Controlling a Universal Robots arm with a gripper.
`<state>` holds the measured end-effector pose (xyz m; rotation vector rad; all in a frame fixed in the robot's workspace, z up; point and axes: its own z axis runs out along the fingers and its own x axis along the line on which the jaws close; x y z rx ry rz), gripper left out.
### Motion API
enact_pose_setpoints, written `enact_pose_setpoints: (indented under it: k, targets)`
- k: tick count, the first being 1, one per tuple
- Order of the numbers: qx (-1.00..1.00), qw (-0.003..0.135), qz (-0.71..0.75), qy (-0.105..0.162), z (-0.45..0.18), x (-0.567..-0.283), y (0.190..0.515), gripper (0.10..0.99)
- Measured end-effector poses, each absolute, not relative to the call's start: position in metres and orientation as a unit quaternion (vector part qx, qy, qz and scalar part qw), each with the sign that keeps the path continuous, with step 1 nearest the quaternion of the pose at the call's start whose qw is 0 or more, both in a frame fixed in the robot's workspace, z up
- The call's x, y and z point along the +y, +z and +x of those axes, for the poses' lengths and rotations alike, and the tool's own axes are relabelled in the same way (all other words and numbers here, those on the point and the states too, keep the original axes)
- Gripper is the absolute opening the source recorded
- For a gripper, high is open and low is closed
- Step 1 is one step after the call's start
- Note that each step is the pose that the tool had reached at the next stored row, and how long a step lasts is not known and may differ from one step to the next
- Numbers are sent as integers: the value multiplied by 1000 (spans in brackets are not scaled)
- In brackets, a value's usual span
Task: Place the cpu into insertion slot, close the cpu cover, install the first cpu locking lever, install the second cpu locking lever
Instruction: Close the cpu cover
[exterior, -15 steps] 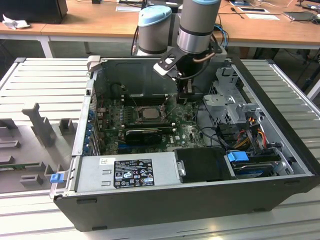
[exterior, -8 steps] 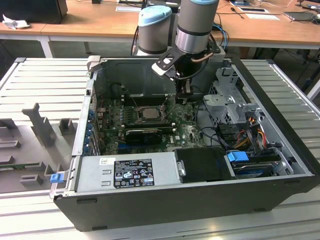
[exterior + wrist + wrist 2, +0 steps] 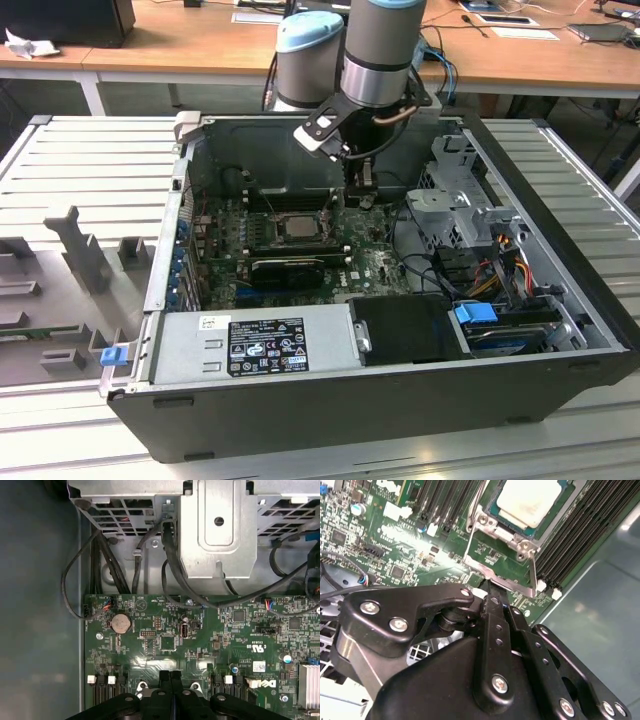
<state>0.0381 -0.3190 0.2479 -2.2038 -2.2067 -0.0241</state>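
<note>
Low over the board (image 3: 165,645) inside the open case (image 3: 380,420), gripper (image 3: 360,190) hanging from an arm that enters at 12 o'clock in the exterior view. Fingers (image 3: 492,615) clenched flat against each other in both wrist views, nothing seen pinched between them.

Cpu (image 3: 297,226) already seated in the slot (image 3: 489,505), at about 8 o'clock from the gripper in the exterior view, near but apart. Pale top facing up in the second wrist view, black memory slots (image 3: 580,535) on either side. Cover (image 3: 505,532) apparently standing up beside the chip, so judged open, though the hinge side is hard to make out.

Free edge of the raised cover right at the fingertips, long axis running crosswise to the length of the fingers. Touching or just short of it: cannot tell. Chip, cover edge and fingertips roughly in one line, edge nearest the tool and chip farthest.

Judged from this: placing done, cover still up, work now at closing it. Drive cage (image 3: 220,525) and loose cables beyond the board's edge, well apart from the socket
</note>
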Motion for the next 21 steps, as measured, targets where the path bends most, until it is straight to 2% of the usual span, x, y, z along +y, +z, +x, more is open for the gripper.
enact_pose_setpoints:
  k: [21]
  targets:
    - [-714, 2, -700, -17, -12, -319, 226, 106]
